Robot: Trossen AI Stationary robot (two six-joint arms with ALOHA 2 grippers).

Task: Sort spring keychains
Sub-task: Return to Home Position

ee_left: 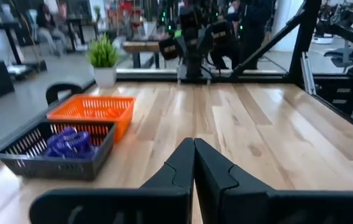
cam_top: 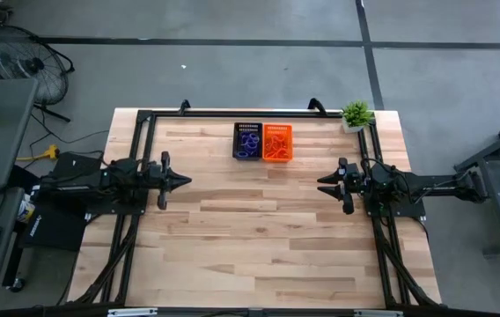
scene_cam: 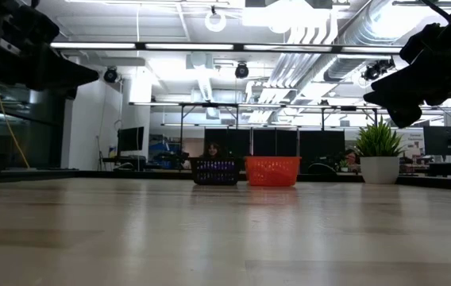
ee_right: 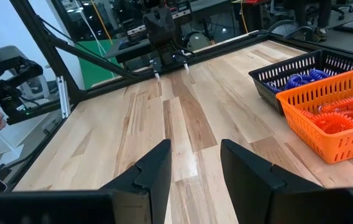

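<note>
High view: both arms sit at the flanks of the wooden table (cam_top: 259, 246), tips facing each other. The left gripper (cam_top: 188, 180) hovers on the 9 o'clock side, fingers pressed tight together with nothing between them. The right gripper (cam_top: 319, 186) hangs on the 3 o'clock side, fingers parted by a moderate gap, also empty. Well apart from both, up at 12 o'clock by the far edge, two baskets touch side by side. The black basket (cam_top: 236, 141) holds the purple spring keychains (cam_top: 249, 141), and the orange basket (cam_top: 290, 141) holds the orange spring keychains (cam_top: 275, 145). From the left gripper they lie around 2 o'clock, from the right gripper around 10 o'clock. A potted plant (cam_top: 356, 114) stands at the far corner, near 1 o'clock.
</note>
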